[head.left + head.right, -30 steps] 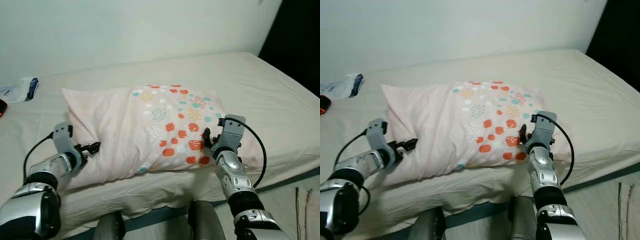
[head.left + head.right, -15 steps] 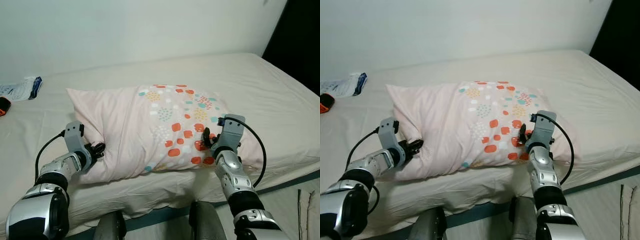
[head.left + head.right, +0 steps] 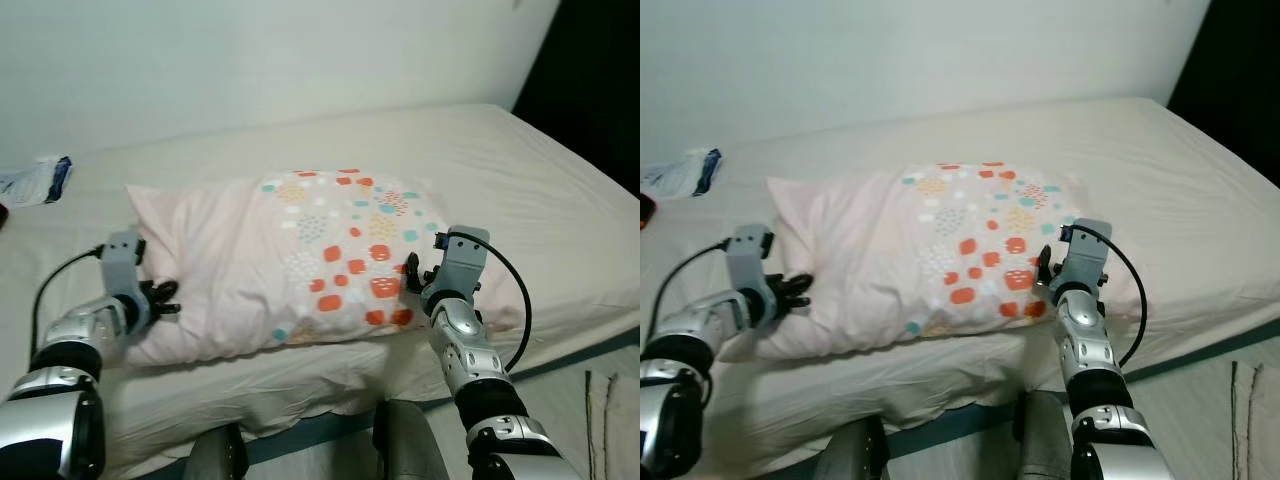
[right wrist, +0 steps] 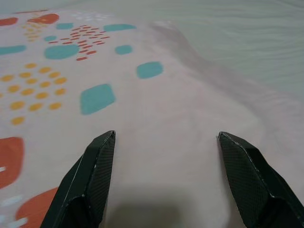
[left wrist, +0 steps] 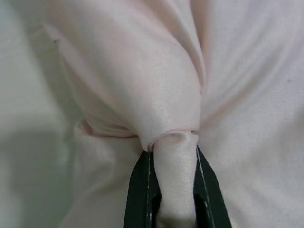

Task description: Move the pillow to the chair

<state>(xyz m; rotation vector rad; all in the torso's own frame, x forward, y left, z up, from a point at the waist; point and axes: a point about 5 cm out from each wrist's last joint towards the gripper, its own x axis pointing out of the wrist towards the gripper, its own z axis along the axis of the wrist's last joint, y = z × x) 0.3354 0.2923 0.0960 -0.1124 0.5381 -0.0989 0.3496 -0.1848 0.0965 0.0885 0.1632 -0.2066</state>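
Observation:
A pale pink pillow (image 3: pixel 290 260) with orange, teal and yellow spots lies across the near part of a cream bed (image 3: pixel 560 190). My left gripper (image 3: pixel 163 296) is at the pillow's left end, shut on a pinched fold of its cloth (image 5: pixel 173 152). At the pillow's right end my right gripper (image 3: pixel 413 276) is open, its black fingers (image 4: pixel 92 175) spread over the spotted cover (image 4: pixel 95 97) with nothing held between them.
A white wall stands behind the bed. A white and blue packet (image 3: pixel 35 180) lies at the bed's far left. The bed's front edge runs just before my body, with floor at the lower right. The dark area at the far right is unlit.
The left gripper has drawn back leftward with the pillow's left end, pulling the cloth taut. The right gripper stays in place at the right end.

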